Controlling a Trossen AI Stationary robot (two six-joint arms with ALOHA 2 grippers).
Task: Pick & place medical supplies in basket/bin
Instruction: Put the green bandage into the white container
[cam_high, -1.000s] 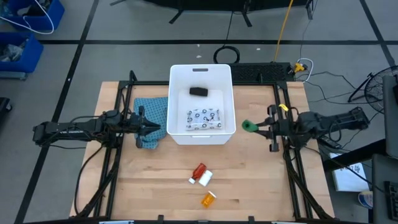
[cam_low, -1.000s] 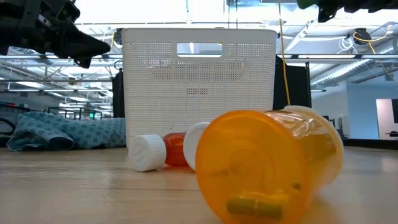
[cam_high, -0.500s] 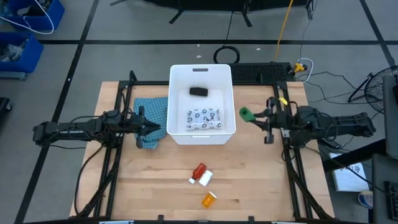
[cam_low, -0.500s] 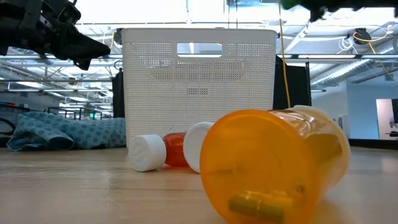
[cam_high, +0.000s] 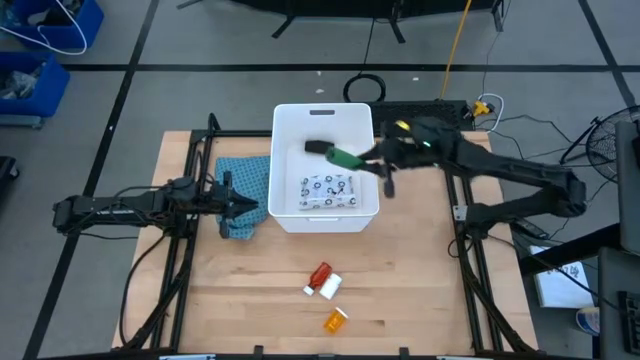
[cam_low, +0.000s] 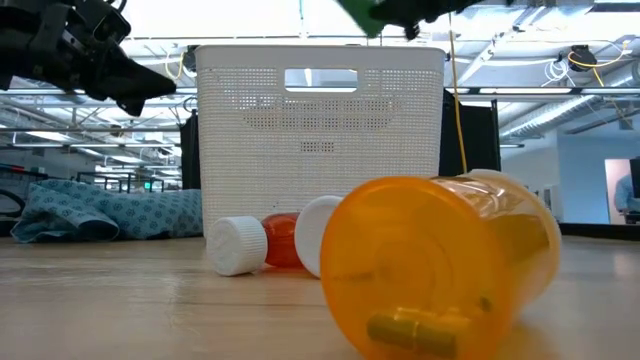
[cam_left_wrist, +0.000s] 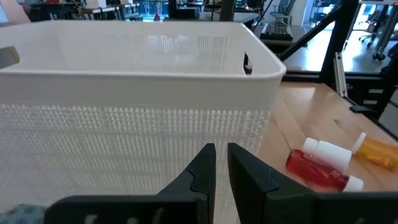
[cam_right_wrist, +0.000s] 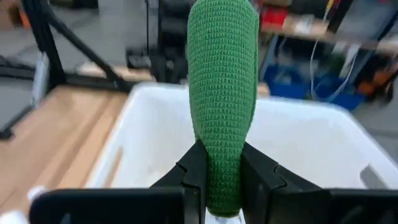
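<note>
My right gripper hangs over the white tub, shut on the green oblong, which also shows in the right wrist view and at the top of the low view. Inside the tub lie the black oblong and the white dotted packet. On the table nearer the front lie the red tube, the white bottle and the orange vial. My left gripper waits shut beside the tub's left wall, over the teal cloth. My right gripper pinches the green oblong by one end between its two fingers. The oblong lies along the fingers and sticks out past their tips. The fingers reach in from the table's right. The oblong is lifted clear, above the tub's inside.
The teal cloth lies bunched against the tub's left wall. The tub's left wall fills much of the left wrist view, with the red tube off to the right. A black keyboard and cables sit at the far edge. Bare wood lies to the right.
My right gripper has swung from the table's right side toward the left and far edge, carrying the green oblong from beside the tub's right wall to above the tub's inside. It has stayed shut on the oblong. My left arm has kept still.
</note>
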